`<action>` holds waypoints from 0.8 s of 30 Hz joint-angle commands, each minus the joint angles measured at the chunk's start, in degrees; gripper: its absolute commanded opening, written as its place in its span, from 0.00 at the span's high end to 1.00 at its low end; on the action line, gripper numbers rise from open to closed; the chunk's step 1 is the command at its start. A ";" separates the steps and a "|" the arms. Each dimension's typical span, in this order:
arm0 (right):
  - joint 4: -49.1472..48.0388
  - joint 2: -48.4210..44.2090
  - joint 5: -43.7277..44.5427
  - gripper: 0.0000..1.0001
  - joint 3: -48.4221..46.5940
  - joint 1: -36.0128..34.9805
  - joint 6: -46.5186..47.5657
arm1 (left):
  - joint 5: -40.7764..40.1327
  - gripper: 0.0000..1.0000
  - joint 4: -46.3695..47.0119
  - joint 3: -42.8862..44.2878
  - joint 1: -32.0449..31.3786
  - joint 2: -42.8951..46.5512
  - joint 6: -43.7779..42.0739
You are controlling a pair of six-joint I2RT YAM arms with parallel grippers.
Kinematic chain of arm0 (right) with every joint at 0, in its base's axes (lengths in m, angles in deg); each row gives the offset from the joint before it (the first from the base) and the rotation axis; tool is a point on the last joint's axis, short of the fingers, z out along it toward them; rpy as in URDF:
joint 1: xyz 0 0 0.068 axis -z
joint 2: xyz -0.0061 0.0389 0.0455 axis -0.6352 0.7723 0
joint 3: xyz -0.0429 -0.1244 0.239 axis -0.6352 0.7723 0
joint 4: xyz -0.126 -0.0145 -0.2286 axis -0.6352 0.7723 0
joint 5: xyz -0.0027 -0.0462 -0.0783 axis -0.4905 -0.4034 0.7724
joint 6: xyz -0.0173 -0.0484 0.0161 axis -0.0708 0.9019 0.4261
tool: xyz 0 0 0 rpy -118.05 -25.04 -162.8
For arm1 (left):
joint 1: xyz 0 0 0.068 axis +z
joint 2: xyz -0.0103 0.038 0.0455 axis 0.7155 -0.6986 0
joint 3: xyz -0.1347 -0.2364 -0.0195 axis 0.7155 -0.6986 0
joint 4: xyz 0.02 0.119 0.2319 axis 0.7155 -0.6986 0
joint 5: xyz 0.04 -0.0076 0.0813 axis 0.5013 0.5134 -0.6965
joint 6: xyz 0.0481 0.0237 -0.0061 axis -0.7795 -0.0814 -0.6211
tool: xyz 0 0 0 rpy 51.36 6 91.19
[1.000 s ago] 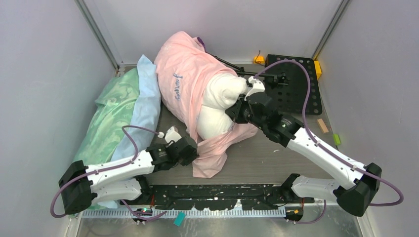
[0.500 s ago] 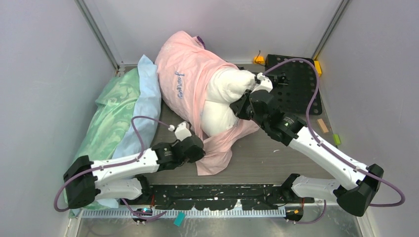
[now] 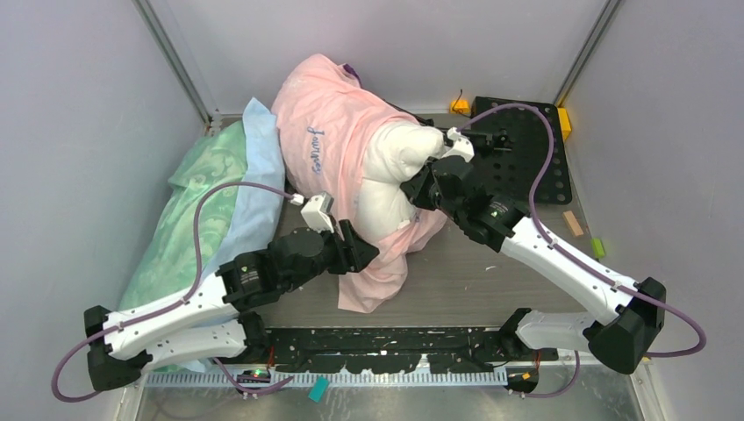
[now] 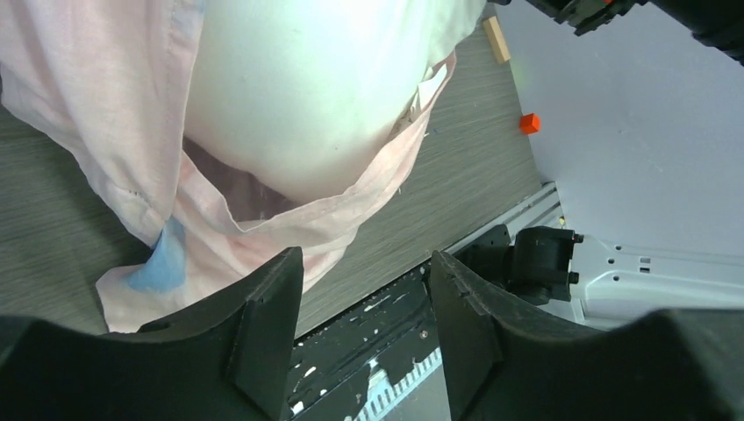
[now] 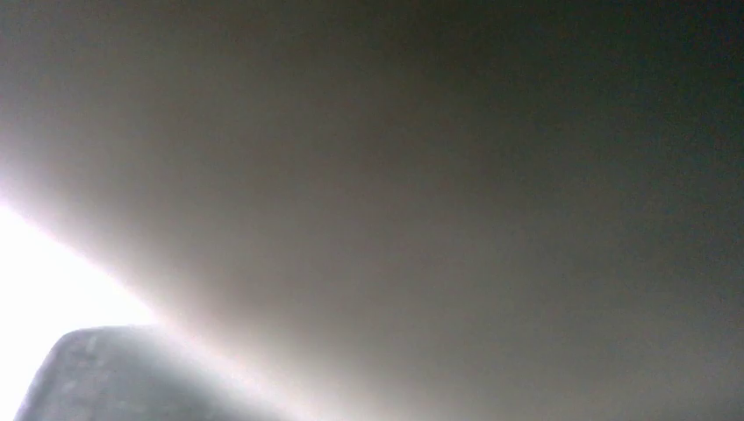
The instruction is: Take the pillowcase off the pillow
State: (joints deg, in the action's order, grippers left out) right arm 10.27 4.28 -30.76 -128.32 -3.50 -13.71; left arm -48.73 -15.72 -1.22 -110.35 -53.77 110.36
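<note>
Pink fabric pillowcase (image 3: 329,145) is partly stripped: the plump white pillow (image 3: 390,171) is bared at its near end, the rest covered. The left gripper (image 4: 364,263) is held wide, empty; the right gripper (image 3: 419,182) is nearly closed, gripping the pillow's corner.

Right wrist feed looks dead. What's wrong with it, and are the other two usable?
Right wrist: featureless grey blur, blown-out white at lower left, nothing resolvable. Left wrist: pillow washed out, left gripper dark but sharp enough. Top external: evenly lit, sharp, usable.
</note>
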 commanded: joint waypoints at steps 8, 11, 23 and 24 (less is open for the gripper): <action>-11.15 -0.15 -1.54 1.00 -3.23 0.40 -2.40 | -1.42 0.47 -2.69 10.33 -0.12 -6.40 -13.34; -11.14 -0.33 -1.96 1.00 -3.32 0.39 -2.49 | 0.69 0.47 -2.08 12.24 -0.19 -10.08 -17.59; -11.25 -0.44 -2.57 1.00 -5.08 0.34 -4.30 | 11.38 0.84 7.17 7.64 -0.20 -18.83 -19.25; -11.44 -0.35 -2.78 1.00 -5.42 0.37 -4.61 | 11.85 0.86 7.24 7.65 -0.18 -19.78 -19.02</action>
State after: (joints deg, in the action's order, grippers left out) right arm 9.23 4.28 -33.60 -128.54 -3.46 -14.94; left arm -41.43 -13.47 7.00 -110.35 -70.91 91.95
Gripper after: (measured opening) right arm 0.125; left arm 0.174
